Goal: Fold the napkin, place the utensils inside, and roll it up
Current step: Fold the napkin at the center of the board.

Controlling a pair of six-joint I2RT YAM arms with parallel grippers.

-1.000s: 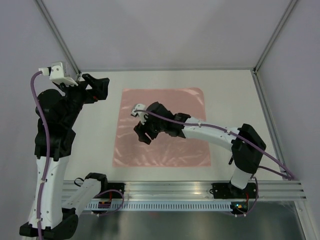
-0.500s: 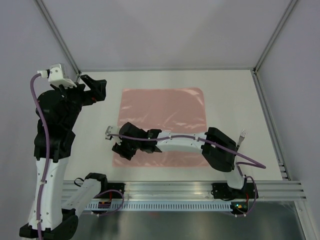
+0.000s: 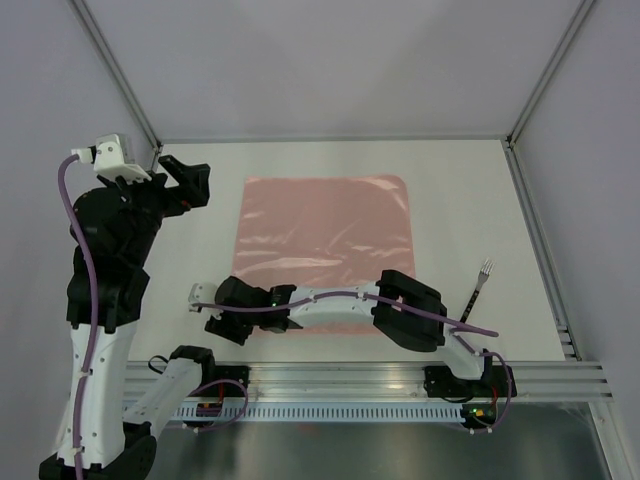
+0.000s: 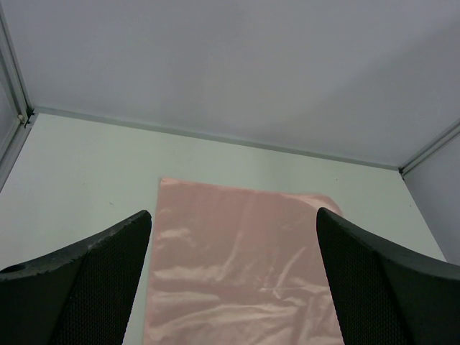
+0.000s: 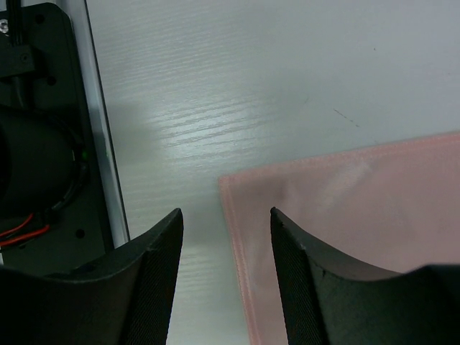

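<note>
Above the table (image 3: 470,190), our right gripper (image 3: 218,326) reaches to the 7 o'clock corner of the flat napkin (image 3: 325,250). The fork (image 3: 478,290) lies well apart at 3 o'clock, and our left gripper (image 3: 192,178) hangs raised at 10 o'clock. Through the left wrist, we show fingers spread and empty. Through the right wrist, fingers stand parted astride the corner hem, apparently placed to pinch it for the first fold.

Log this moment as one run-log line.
napkin: flat, unfolded | fork: lying right of napkin, apart | right gripper: open at napkin's near-left corner | left gripper: open, raised
</note>
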